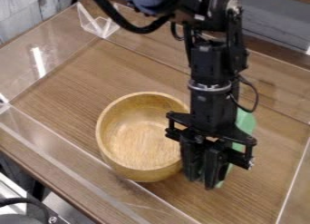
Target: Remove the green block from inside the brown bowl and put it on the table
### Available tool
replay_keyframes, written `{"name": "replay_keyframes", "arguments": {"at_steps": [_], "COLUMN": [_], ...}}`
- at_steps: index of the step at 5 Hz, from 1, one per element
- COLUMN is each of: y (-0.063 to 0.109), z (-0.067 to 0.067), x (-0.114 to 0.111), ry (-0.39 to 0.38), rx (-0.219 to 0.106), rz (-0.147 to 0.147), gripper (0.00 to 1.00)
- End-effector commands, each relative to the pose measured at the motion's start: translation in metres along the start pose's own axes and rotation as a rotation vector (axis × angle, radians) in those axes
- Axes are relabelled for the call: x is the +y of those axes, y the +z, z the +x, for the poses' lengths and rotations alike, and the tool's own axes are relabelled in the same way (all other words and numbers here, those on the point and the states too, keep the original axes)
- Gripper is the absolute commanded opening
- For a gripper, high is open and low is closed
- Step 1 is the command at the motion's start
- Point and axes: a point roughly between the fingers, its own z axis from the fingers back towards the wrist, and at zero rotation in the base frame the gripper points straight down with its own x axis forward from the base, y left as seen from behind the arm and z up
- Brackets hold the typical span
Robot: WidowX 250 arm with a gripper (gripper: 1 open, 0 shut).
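The brown bowl [116, 159] stands on the table [109, 75] left of centre, and its inside looks empty. My gripper [209, 177] points steeply down just outside the bowl's right rim, low over the tabletop. It is shut on the green block [247, 125]. The block shows as a green strip behind the fingers on the right side, and most of it is hidden by the black gripper body.
Clear acrylic walls [46, 48] run around the tabletop. A small clear stand [100, 24] sits at the back left corner. Bare wood lies to the right of the gripper and behind the bowl.
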Motion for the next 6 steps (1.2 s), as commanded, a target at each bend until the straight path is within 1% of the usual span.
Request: {"name": "replay_keyframes", "arguments": {"at_steps": [1, 4, 6], "y": [0.008, 0.001, -0.003], "z": [0.007, 0.01, 0.01], "x": [0.0, 0.006, 0.01], "ry": [-0.013, -0.016, -0.016], "rx": [-0.04, -0.032, -0.019], "rz": [-0.012, -0.028, -0.035], "gripper": [0.0, 0.0, 0.0]}}
